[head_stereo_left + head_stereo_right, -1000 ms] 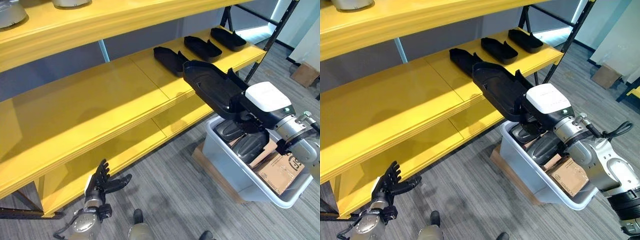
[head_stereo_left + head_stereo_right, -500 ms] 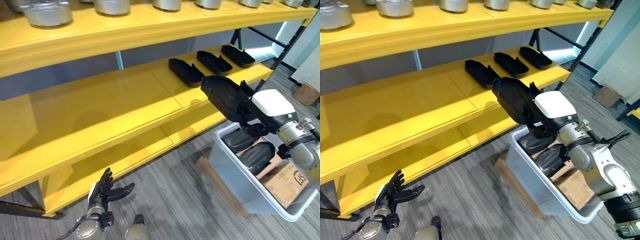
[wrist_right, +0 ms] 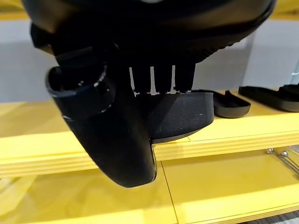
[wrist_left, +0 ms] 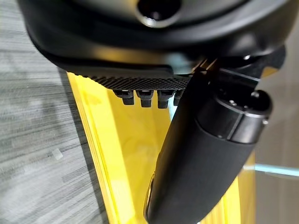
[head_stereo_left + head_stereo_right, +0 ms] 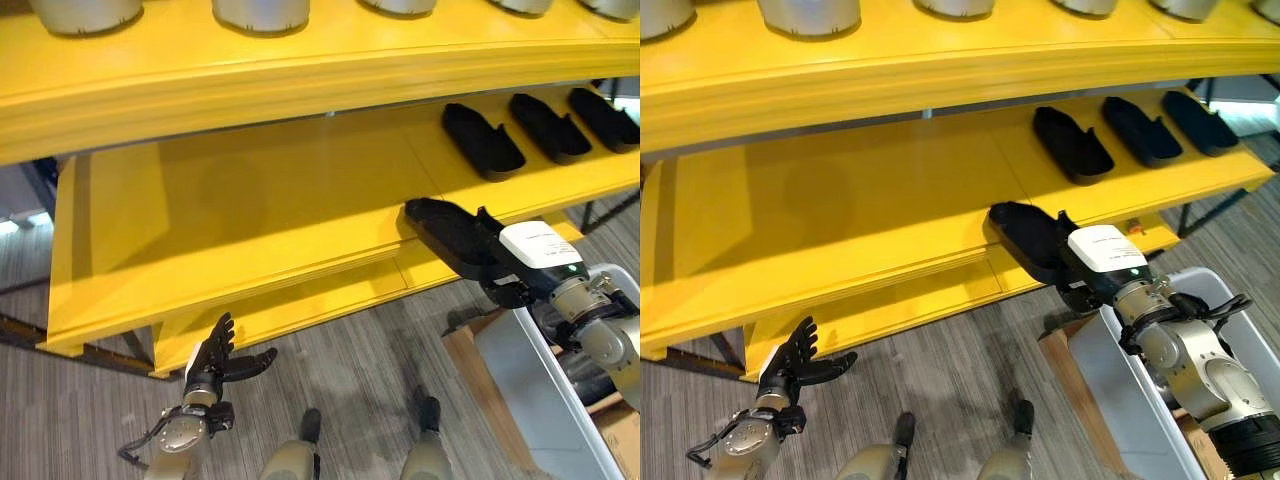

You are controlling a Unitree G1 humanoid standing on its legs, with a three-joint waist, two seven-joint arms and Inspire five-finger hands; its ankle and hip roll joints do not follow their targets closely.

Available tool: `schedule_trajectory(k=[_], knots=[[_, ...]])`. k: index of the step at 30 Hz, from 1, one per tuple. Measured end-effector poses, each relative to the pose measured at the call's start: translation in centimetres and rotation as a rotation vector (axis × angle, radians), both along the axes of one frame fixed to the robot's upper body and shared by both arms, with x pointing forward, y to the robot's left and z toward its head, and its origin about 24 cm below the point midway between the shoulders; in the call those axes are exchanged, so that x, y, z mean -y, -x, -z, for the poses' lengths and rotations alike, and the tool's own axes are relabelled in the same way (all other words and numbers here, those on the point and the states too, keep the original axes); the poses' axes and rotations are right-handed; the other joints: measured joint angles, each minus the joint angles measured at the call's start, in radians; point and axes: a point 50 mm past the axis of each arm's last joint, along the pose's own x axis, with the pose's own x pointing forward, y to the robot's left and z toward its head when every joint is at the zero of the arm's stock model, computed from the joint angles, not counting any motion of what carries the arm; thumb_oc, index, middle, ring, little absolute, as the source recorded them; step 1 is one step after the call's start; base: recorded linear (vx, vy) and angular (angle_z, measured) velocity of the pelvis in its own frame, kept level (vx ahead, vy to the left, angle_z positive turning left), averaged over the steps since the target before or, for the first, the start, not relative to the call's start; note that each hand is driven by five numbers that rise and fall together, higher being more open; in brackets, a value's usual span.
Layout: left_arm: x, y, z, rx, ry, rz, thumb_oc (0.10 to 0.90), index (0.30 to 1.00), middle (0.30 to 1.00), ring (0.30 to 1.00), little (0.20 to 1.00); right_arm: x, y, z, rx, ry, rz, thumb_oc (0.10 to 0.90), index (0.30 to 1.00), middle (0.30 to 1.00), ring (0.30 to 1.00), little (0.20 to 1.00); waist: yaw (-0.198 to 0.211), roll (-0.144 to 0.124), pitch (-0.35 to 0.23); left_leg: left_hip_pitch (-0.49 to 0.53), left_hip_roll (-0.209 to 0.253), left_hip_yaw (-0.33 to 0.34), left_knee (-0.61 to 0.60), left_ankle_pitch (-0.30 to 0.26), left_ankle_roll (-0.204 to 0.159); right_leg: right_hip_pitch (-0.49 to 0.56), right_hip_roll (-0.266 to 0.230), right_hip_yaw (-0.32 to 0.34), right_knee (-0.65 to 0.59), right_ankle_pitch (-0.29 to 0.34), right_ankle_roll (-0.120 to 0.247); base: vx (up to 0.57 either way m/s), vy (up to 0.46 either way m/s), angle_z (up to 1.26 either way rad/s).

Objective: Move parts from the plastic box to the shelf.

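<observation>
The right hand grips one black part at the part's near end, with thumb and fingers closed around it; the right wrist view shows the thumb under the part and the fingers over its top. The part is an elongated shallow tray. Its long axis runs from the hand up and to the left, toward the yellow shelf, and its open side faces upward. The far end of the part lies over the front edge of the middle shelf board; whether it touches the board cannot be told. The hand itself is off the shelf, just in front of that edge, between the shelf and the plastic box, which stands on the floor at the lower right. Three more parts lie in a row on the same board, further right and deeper in, well apart from the held part, with long axes roughly parallel to each other. Grey metal items stand on the top shelf board. The left hand hangs low at the left, near the bottom shelf board, with fingers straight and spread, holding nothing.
</observation>
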Motion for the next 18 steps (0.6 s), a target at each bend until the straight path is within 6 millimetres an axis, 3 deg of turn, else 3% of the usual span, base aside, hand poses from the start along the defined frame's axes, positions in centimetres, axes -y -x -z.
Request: schedule_trajectory(k=[1, 2, 4, 5, 7, 9, 11, 13, 15, 18], knots=[[-0.6, 0.0, -0.3, 0.005, -0.019, -0.005, 0.900, 1.000, 1.000, 1.000, 1.000, 0.1, -0.1, -0.4, 0.016, 0.000, 0.002, 0.400, 0.300, 0.300, 0.300, 0.300, 0.014, -0.029, -0.001, -0.017, -0.011, -0.005, 0.030, -0.025, -0.020, 0.007, -0.006, -0.044, 0.041, -0.015, 0.014, 0.08, -0.292, 0.74], [-0.8, 0.0, -0.4, 0.008, -0.021, -0.021, 0.900, 1.000, 1.000, 1.000, 1.000, 0.0, -0.4, -1.3, 0.046, 0.005, -0.003, 0.400, 0.300, 0.300, 0.300, 0.300, 0.023, -0.033, 0.001, -0.036, -0.003, -0.004, 0.059, -0.046, -0.036, 0.004, -0.002, -0.057, 0.049, -0.076, 0.016, 0.04, -0.126, 0.21], [-0.6, -0.1, -0.3, 0.010, -0.013, -0.017, 0.900, 1.000, 1.000, 1.000, 1.000, -0.2, -1.1, -3.1, 0.113, 0.005, -0.007, 0.400, 0.300, 0.300, 0.300, 0.300, 0.006, -0.015, -0.001, -0.085, 0.042, -0.029, 0.126, -0.083, -0.076, -0.005, 0.047, -0.066, 0.066, -0.186, 0.017, 0.06, -0.233, 0.17], [0.1, -0.2, 0.1, 0.004, 0.017, -0.020, 0.900, 1.000, 1.000, 1.000, 1.000, 0.2, -1.3, -3.2, 0.111, -0.010, 0.008, 0.400, 0.300, 0.300, 0.300, 0.300, -0.005, -0.018, -0.002, -0.044, 0.095, -0.026, 0.074, -0.063, -0.127, 0.015, 0.078, -0.090, 0.080, -0.257, 0.017, 0.19, -0.476, -0.04], [0.5, -0.3, -0.1, 0.023, 0.037, -0.022, 0.900, 1.000, 1.000, 1.000, 1.000, 0.1, -1.4, -3.7, 0.121, -0.001, 0.004, 0.400, 0.300, 0.300, 0.300, 0.300, -0.007, -0.010, -0.006, -0.006, 0.155, -0.029, 0.017, -0.051, -0.150, 0.019, 0.131, -0.096, 0.091, -0.282, -0.007, 0.21, -0.501, -0.16], [0.3, 0.1, -0.5, 0.065, 0.076, -0.090, 0.900, 1.000, 1.000, 1.000, 1.000, -0.7, -1.3, -4.6, 0.112, 0.028, -0.045, 0.400, 0.300, 0.300, 0.300, 0.300, -0.009, -0.010, -0.032, 0.076, 0.239, -0.023, -0.125, 0.005, -0.189, 0.046, 0.206, -0.114, 0.061, -0.290, -0.041, 0.09, -0.316, -0.14], [0.6, 0.3, -0.6, 0.068, 0.079, -0.070, 0.900, 1.000, 1.000, 1.000, 1.000, -1.2, -1.7, -6.6, 0.172, 0.017, -0.082, 0.400, 0.300, 0.300, 0.300, 0.300, -0.016, 0.009, -0.059, 0.074, 0.295, -0.010, -0.141, 0.026, -0.191, 0.039, 0.270, -0.118, 0.061, -0.298, -0.072, 0.07, -0.374, -0.02], [1.8, 0.9, 0.3, 0.040, 0.114, -0.057, 0.900, 1.000, 1.000, 1.000, 1.000, -2.0, -2.4, -8.4, 0.223, 0.048, -0.117, 0.400, 0.300, 0.300, 0.300, 0.300, -0.005, 0.043, -0.080, 0.064, 0.315, 0.012, -0.119, 0.039, -0.202, 0.038, 0.298, -0.119, 0.077, -0.319, -0.085, 0.04, -0.344, 0.09], [1.6, 1.6, 0.7, 0.018, 0.116, -0.074, 0.900, 1.000, 1.000, 1.000, 1.000, -3.2, -2.8, -9.8, 0.262, 0.068, -0.162, 0.400, 0.300, 0.300, 0.300, 0.300, 0.005, 0.064, -0.096, 0.046, 0.322, 0.020, -0.107, 0.068, -0.174, 0.030, 0.310, -0.132, 0.093, -0.332, -0.105, 0.01, -0.294, 0.16], [1.2, 2.6, 1.2, -0.008, 0.111, -0.105, 0.900, 1.000, 1.000, 1.000, 1.000, -5.2, -3.5, -9.9, 0.249, 0.099, -0.250, 0.400, 0.300, 0.300, 0.300, 0.300, 0.039, 0.077, -0.105, 0.019, 0.352, 0.034, -0.098, 0.117, -0.118, -0.020, 0.333, -0.154, 0.198, -0.399, -0.136, 0.01, -0.284, 0.26]])
